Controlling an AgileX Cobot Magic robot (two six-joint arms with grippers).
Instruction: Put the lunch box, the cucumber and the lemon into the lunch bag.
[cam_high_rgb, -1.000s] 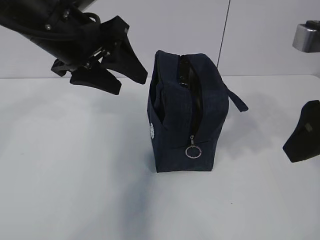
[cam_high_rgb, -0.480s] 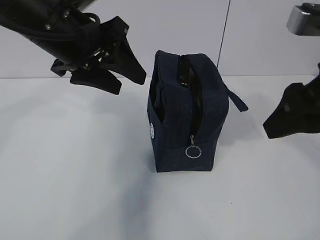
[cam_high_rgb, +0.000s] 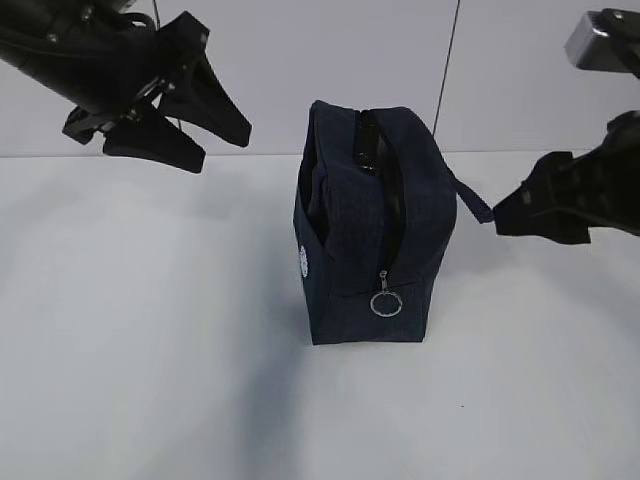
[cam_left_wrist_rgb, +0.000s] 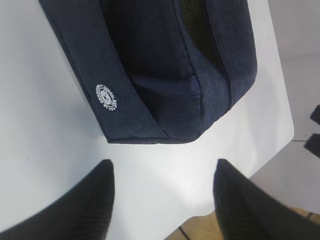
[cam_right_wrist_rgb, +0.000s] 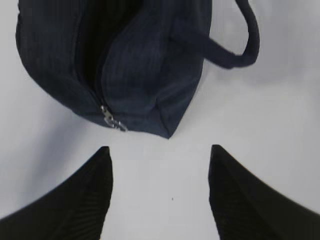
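Two grippers, left (cam_high_rgb: 215, 145) and right (cam_high_rgb: 510, 215), hang with jaws wide and empty beside the lunch bag (cam_high_rgb: 370, 240) mid-frame; bare white surface (cam_high_rgb: 150, 330) all around, bag's inside too dark to see.

The left gripper (cam_high_rgb: 215, 140) hangs in the upper left of the exterior frame, fingers (cam_left_wrist_rgb: 75, 210) spread and holding nothing, tips aimed right and downward; the right gripper (cam_high_rgb: 505, 212) reaches in from the right edge, fingers (cam_right_wrist_rgb: 75, 200) likewise apart and empty.
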